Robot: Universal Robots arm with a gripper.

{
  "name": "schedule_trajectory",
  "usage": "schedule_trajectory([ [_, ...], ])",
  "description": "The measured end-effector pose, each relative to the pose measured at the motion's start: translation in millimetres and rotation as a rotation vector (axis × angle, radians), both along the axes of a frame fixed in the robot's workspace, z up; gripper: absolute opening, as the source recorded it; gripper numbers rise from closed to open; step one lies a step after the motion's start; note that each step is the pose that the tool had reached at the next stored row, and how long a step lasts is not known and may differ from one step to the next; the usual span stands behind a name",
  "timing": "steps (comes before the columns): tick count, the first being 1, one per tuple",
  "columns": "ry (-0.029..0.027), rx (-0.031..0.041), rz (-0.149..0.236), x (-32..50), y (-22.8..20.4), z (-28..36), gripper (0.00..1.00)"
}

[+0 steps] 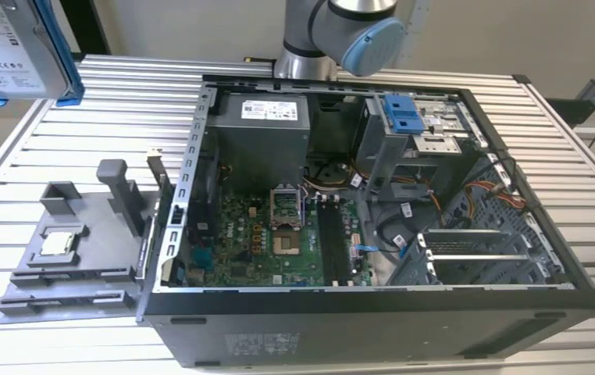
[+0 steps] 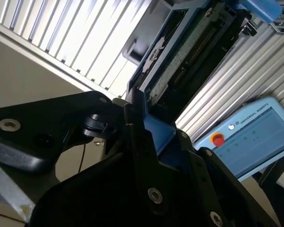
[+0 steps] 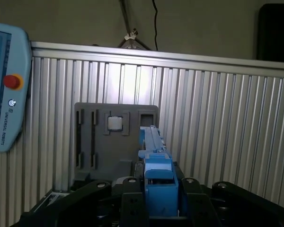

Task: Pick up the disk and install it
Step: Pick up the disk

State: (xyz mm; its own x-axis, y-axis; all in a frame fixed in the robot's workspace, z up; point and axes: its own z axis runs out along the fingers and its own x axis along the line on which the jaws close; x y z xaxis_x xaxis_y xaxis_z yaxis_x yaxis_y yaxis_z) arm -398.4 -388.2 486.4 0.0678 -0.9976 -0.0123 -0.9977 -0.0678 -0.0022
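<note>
Exterior view high, wrist views share disk [image 3: 159, 187]

Robotics lab: slatted aluminium bench [image 1: 100, 117], opened computer tower [image 1: 381, 332], robot arm [image 1: 324, 35], teach pendant [image 3: 4, 90].

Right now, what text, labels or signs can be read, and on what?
Nothing quotable.
White label on the disk: print too small to read.
Label on the power supply: too small.
Sticker on the computer case: too small.
Maker's mark on the teach pendant, by its red button: left unquoted.
</note>
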Motion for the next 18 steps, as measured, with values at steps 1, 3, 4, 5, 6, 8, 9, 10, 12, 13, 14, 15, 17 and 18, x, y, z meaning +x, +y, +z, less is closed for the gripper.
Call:
schedule_trajectory([
  [1,0.0,0.0,0.0,0.0,0.0,0.1,0.0],
  [3,-0.0003,0.0,0.0,0.0,0.0,0.1,0.0],
  [4,-0.0003,0.0,0.0,0.0,0.0,0.2,0.0],
  [5,-0.0004,0.0,0.0,0.0,0.0,0.2,0.0],
  [6,-0.0006,0.0,0.0,0.0,0.0,0.2,0.0],
  [8,-0.0007,0.0,0.0,0.0,0.0,0.1,0.0],
  [9,-0.0007,0.0,0.0,0.0,0.0,0.2,0.0],
  [10,-0.0008,0.0,0.0,0.0,0.0,0.1,0.0],
  [12,-0.0009,0.0,0.0,0.0,0.0,0.2,0.0],
  [13,-0.001,0.0,0.0,0.1,0.0,0.2,0.0],
  [14,-0.001,0.0,0.0,0.4,0.0,0.2,0.0],
  [15,-0.0009,0.0,0.0,1.2,0.0,0.2,0.0],
  [17,-0.0009,0.0,0.0,3.4,0.0,0.2,0.0],
  [18,-0.0008,-0.0001,0.0,4.9,0.0,0.2,0.0],
])
